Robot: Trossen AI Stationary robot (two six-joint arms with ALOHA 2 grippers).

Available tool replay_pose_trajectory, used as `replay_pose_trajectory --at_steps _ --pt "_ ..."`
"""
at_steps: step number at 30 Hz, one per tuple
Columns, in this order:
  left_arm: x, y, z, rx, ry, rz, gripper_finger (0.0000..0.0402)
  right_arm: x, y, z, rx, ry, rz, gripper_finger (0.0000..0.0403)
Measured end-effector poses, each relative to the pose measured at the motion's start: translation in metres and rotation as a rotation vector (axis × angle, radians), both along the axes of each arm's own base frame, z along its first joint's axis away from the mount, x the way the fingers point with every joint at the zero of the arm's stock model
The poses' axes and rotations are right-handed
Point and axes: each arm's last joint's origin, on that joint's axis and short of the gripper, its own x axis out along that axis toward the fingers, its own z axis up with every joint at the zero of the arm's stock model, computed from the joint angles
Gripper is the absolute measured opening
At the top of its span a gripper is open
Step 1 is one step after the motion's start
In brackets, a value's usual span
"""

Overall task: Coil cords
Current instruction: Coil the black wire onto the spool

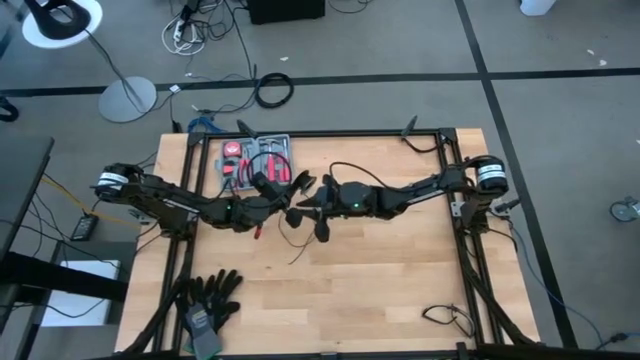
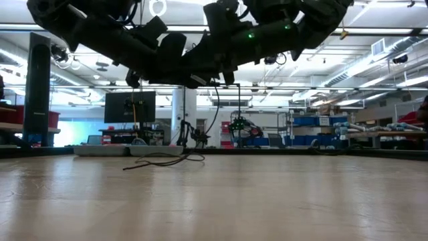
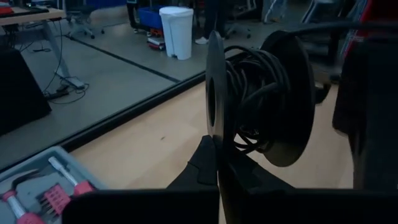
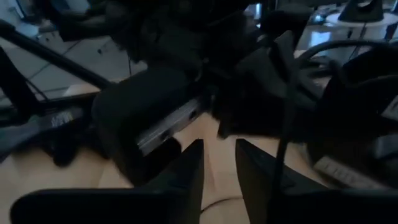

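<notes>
The floor point(image 1: 560, 110) is grey, crossed by dark lines. A white lamp base point(image 1: 127, 99) stands on it, near loose cables point(image 1: 190, 35). Far behind, a monitor point(image 2: 130, 106) and blue bins point(image 2: 314, 122) stand under long ceiling lights point(image 2: 80, 28). A white bin point(image 3: 176, 32) stands on the floor.

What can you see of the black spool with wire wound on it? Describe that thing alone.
The spool is black, with two thin round flanges and thin black wire bunched loosely around its core. It stands on edge above the wooden table, near the middle, clamped at one flange by the left gripper.
</notes>
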Motion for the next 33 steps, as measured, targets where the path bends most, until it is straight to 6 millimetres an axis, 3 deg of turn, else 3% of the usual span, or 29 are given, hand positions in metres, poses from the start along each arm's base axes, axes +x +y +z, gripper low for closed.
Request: replay_pose_trajectory --at_steps 9,15,22,27,29,33 --pt "0.001 0.000 0.003 0.013 -0.028 0.010 0.0000 -0.006 0.007 -0.020 0.029 0.211 0.000 0.0104" --pt "-0.013 0.002 -0.008 0.018 -0.133 0.029 0.0000 -0.022 0.025 -0.019 0.001 0.208 0.026 0.0099" --pt "-0.036 0.003 -0.024 0.008 -0.238 0.005 0.0000 -0.062 0.035 -0.026 -0.004 0.142 -0.078 0.0098" --pt "-0.035 0.002 -0.021 0.041 -0.229 -0.039 0.0000 -0.092 0.033 -0.050 0.080 -0.002 -0.134 0.0096" --pt "-0.033 0.002 -0.018 0.062 -0.221 -0.061 0.0000 -0.096 0.030 -0.058 0.127 -0.076 -0.145 0.0096" --pt "-0.031 0.002 -0.016 0.072 -0.217 -0.062 0.0000 -0.082 0.028 -0.067 0.157 -0.170 -0.158 0.0098"
